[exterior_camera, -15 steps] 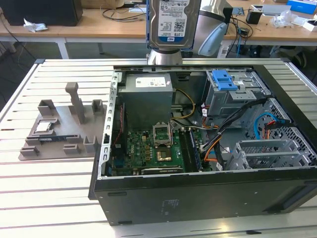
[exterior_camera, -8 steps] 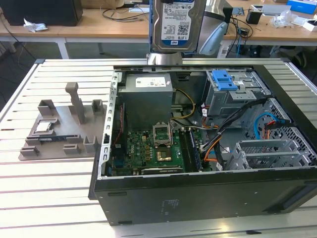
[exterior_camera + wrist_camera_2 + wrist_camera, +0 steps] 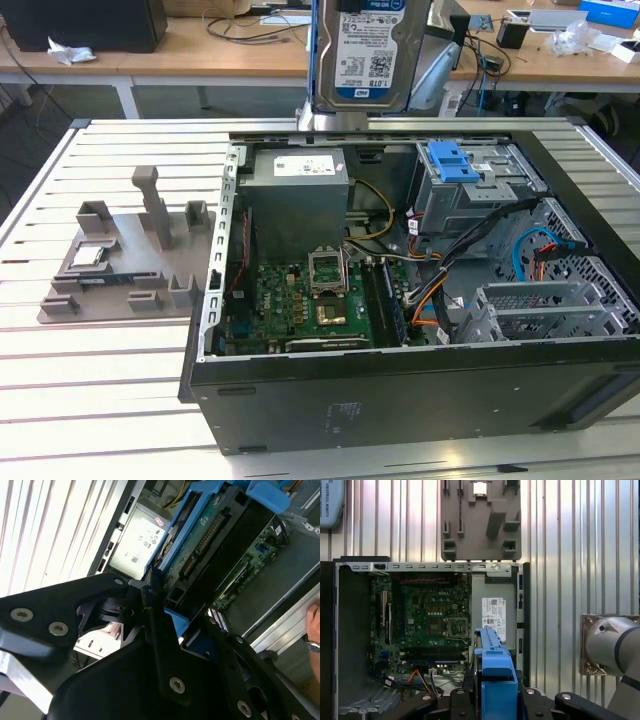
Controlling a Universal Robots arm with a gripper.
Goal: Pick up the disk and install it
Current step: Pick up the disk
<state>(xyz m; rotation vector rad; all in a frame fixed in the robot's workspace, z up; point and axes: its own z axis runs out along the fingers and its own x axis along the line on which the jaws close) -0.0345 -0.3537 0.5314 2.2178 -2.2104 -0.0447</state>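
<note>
My gripper (image 3: 495, 696) is pinching the disk (image 3: 365, 50) by its blue bracket (image 3: 495, 672), 1 finger on each long side. In the exterior view the disk hangs upright, label facing out, above the far side of the open computer case (image 3: 400, 400), touching nothing below it. The drive cage (image 3: 480, 195) with its blue latch (image 3: 452, 160) sits just below and toward the exterior view's right.

I judge the disk stiff and fairly heavy for its size, with smooth metal faces that could slip. The green circuit board (image 3: 215, 540) on its underside looks fragile. So the plastic bracket edges are the place to hold it, not the label or the board.

My count:
- 1 disk
- 1 case
- 1 cage
- 1 motherboard (image 3: 300, 300)
- 1 grey tray (image 3: 150, 215) beside the case, holding 1 small silver chip (image 3: 88, 255)

A person's hand (image 3: 312, 625) shows in the second wrist view.
</note>
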